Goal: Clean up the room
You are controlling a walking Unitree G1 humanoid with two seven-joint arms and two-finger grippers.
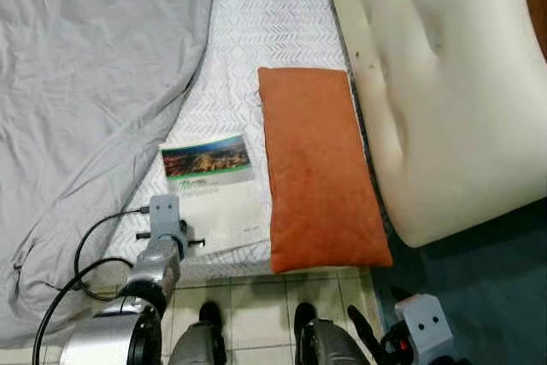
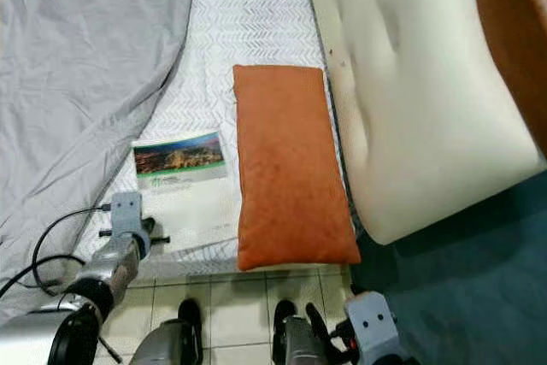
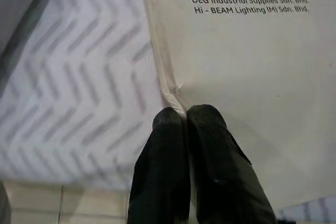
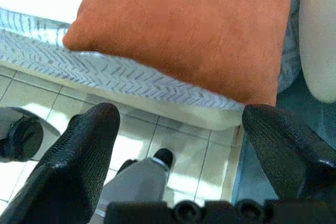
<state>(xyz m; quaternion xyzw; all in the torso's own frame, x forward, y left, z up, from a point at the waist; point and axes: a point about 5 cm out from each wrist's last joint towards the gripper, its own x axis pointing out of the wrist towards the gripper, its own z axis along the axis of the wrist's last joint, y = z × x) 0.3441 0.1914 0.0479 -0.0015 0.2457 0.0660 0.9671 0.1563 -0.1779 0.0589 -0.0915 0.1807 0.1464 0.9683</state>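
Booklet (image 1: 214, 190): paper, glossy cover, creased at the corner nipped by the left gripper (image 3: 185, 116), whose fingers look matt black, rubbery. Beside that claw, mattress cover (image 1: 256, 32): quilted cloth w/ chevron weave. Cushion (image 1: 318, 168) ahead of the right gripper (image 4: 178, 129): orange, suede-like nap. Sheet (image 1: 85, 108): thin grey cloth, wrinkled. Headboard (image 1: 444, 83): cream, padded, smooth. Floor tiles (image 1: 256, 305): shiny.

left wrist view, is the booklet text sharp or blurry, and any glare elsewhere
Left wrist view: the booklet print reads sharply, while the left tool, shut on its edge, is dark and soft. Right wrist view: the floor tiles glare white and the right tool's fingers are fairly sharp.
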